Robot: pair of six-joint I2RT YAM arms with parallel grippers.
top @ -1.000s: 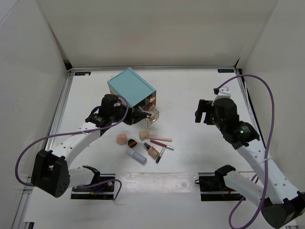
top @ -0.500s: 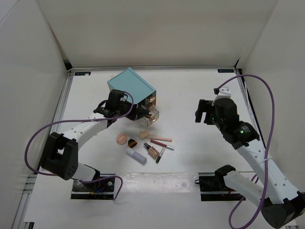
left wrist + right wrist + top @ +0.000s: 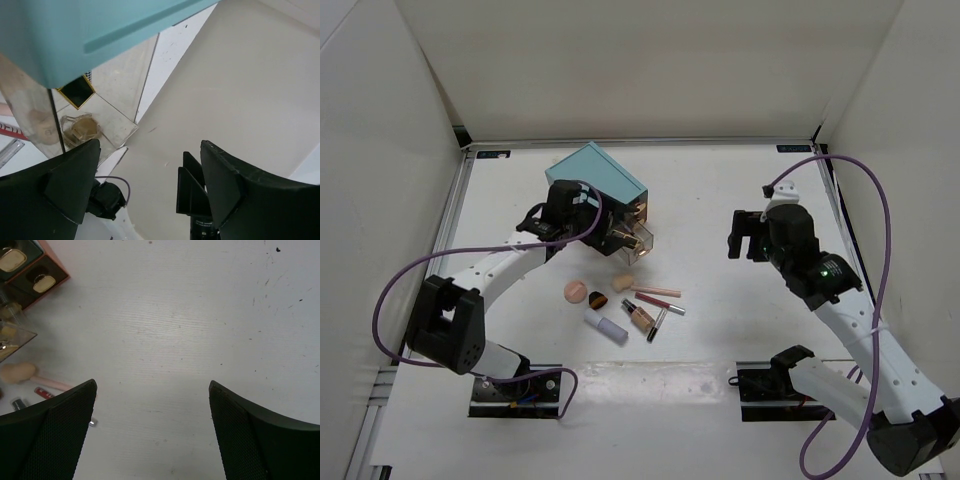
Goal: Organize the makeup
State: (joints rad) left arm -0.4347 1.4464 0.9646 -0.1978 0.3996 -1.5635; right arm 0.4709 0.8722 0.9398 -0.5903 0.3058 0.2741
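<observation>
Loose makeup lies in a cluster on the table: a peach puff (image 3: 576,291), a beige sponge (image 3: 622,284), a pink pencil (image 3: 658,292), a white tube (image 3: 608,328) and a foundation bottle (image 3: 640,316). My left gripper (image 3: 611,227) (image 3: 150,146) is open and empty at the teal box (image 3: 593,183), beside its pulled-out clear drawer (image 3: 102,120). The drawer holds a brownish round item (image 3: 82,128) and a black gold-edged square (image 3: 79,91). My right gripper (image 3: 744,236) (image 3: 152,386) hangs open over bare table to the right; the sponge (image 3: 18,373) shows at its left edge.
Brown drawers with gold handles (image 3: 31,276) face out of the box's front. White walls enclose the table on three sides. The arm bases (image 3: 520,385) sit at the near edge, with purple cables looping beside each arm.
My left gripper has gone from shut to open beside the clear drawer, and its arm has swung closer to the box. The right arm has barely moved.
</observation>
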